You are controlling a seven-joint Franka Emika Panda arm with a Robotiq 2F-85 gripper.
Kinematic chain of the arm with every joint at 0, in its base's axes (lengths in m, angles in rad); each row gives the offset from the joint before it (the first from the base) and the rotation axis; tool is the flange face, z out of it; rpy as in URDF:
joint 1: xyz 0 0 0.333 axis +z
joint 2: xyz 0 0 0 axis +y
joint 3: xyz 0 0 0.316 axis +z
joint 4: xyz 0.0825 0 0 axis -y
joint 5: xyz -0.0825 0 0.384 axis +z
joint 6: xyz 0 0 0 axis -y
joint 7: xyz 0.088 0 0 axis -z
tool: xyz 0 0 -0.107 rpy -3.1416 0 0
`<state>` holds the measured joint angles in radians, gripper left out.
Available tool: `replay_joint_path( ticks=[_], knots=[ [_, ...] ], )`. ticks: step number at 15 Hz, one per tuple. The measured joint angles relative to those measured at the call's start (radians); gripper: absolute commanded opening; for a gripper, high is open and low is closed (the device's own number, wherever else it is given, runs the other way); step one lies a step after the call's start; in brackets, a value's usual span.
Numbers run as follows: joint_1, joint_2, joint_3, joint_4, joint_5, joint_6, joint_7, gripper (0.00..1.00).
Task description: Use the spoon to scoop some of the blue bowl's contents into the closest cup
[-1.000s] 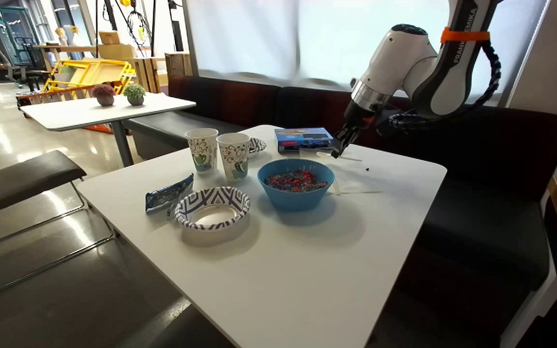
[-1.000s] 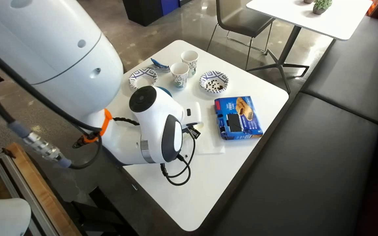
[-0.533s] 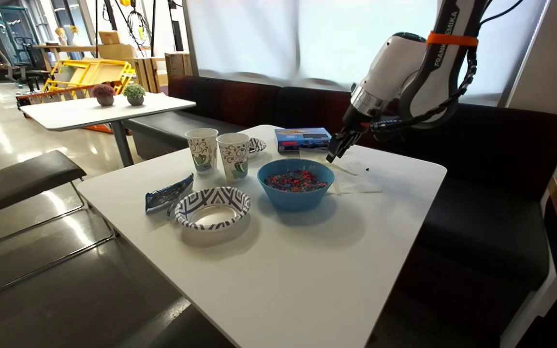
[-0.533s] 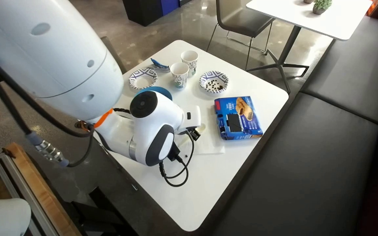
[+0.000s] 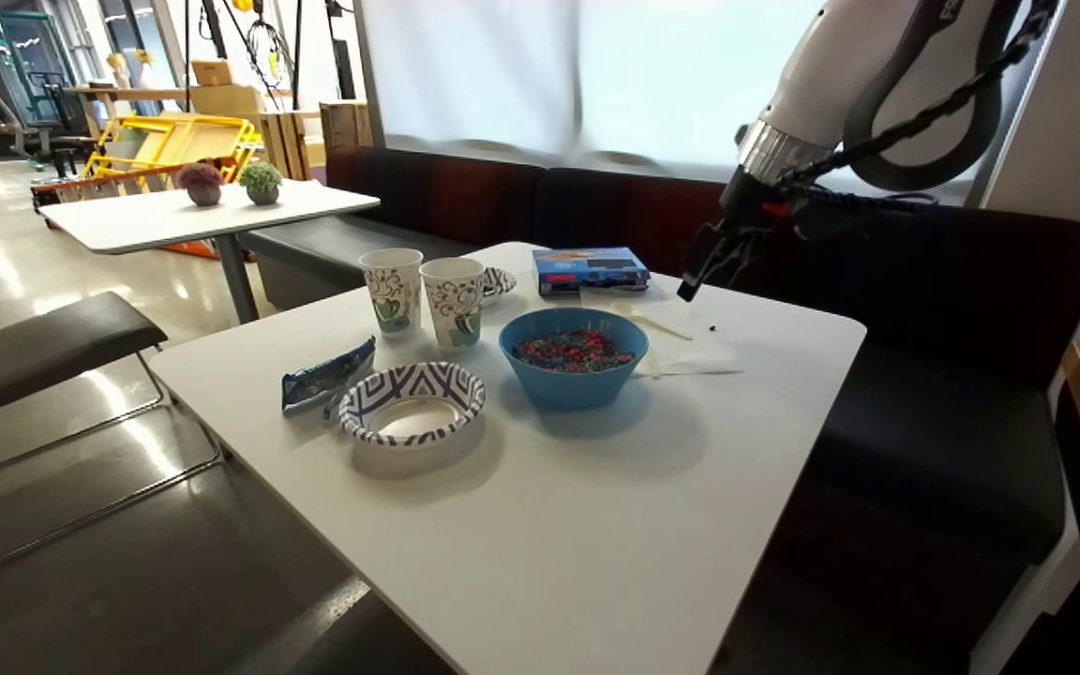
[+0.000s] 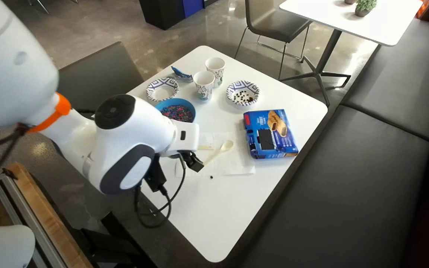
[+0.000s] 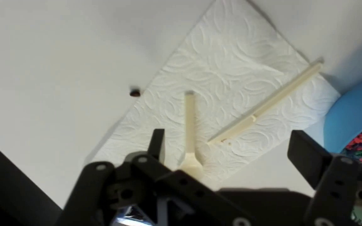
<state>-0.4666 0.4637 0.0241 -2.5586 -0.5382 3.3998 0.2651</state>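
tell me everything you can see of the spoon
The spoon is pale cream and plastic-looking, with a slim straight handle and a rounded head. It lies unheld, its handle on a white napkin, apart from a pale knife beside it. In the wrist view, the open end effector partly hides its head.

room is free above the spoon [image 7: 190,125]; past the knife [image 7: 272,102] stands the blue bowl [image 7: 347,114].
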Motion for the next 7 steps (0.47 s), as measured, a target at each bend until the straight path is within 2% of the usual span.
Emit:
replay_joint_path(
  ticks=[1, 4, 7],
  knots=[
    [0.005, -0.057, -0.008, -0.051, 0.064, -0.030, -0.015, 1.00],
    [0.128, -0.200, -0.157, -0.149, 0.130, -0.037, -0.012, 1.00],
    [0.157, -0.240, -0.180, -0.175, 0.137, -0.044, -0.004, 1.00]
  ],
)
